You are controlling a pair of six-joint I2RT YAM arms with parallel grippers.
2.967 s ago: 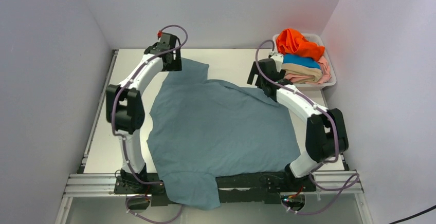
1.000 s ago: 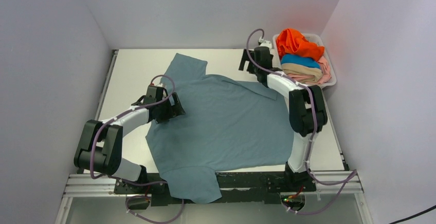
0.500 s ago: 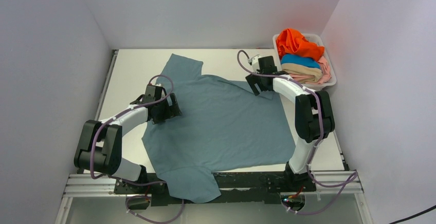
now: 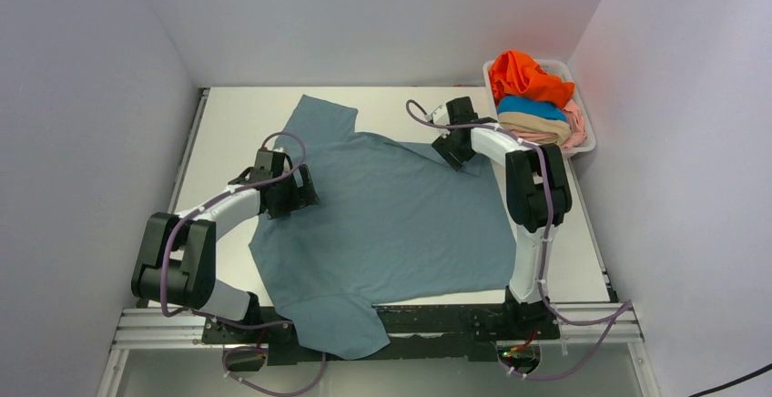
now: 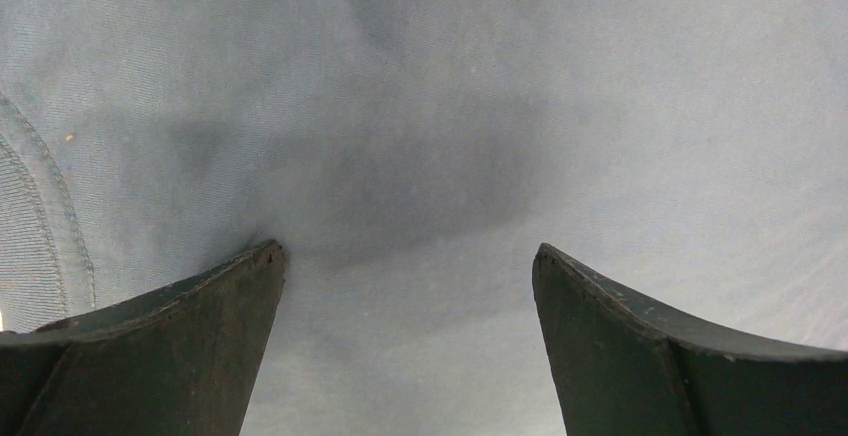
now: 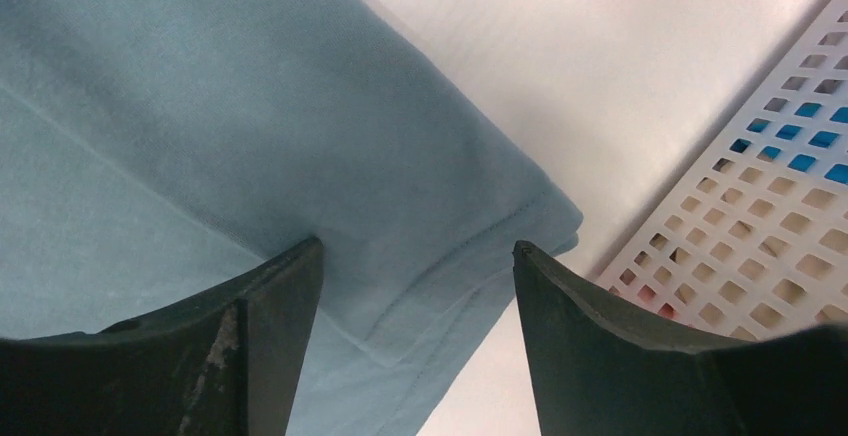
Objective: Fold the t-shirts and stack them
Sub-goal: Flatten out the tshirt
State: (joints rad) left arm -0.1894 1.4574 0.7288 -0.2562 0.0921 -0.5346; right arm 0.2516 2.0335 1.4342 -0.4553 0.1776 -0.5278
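A dusty grey-blue t-shirt (image 4: 391, 219) lies spread flat on the table, one sleeve at the far left, another hanging over the near edge. My left gripper (image 4: 289, 192) is open and rests on the shirt's left side; in its wrist view only cloth (image 5: 420, 106) shows between the fingers. My right gripper (image 4: 452, 148) is open, low over the shirt's far right corner (image 6: 440, 226), its fingers either side of the hem. The orange t-shirt (image 4: 523, 76), bright blue t-shirt (image 4: 533, 106), tan t-shirt (image 4: 537, 128) and pale pink t-shirt (image 4: 575, 124) are piled in the basket.
The white plastic basket (image 4: 584, 148) stands at the far right corner; its perforated wall (image 6: 770, 216) is close beside my right gripper. White walls enclose the table on three sides. A metal rail (image 4: 164, 324) runs along the near edge.
The left arm left the shirt's far edge and came down onto its left side, the right swung back then down onto the far right corner. The shirt slid a little toward the left.
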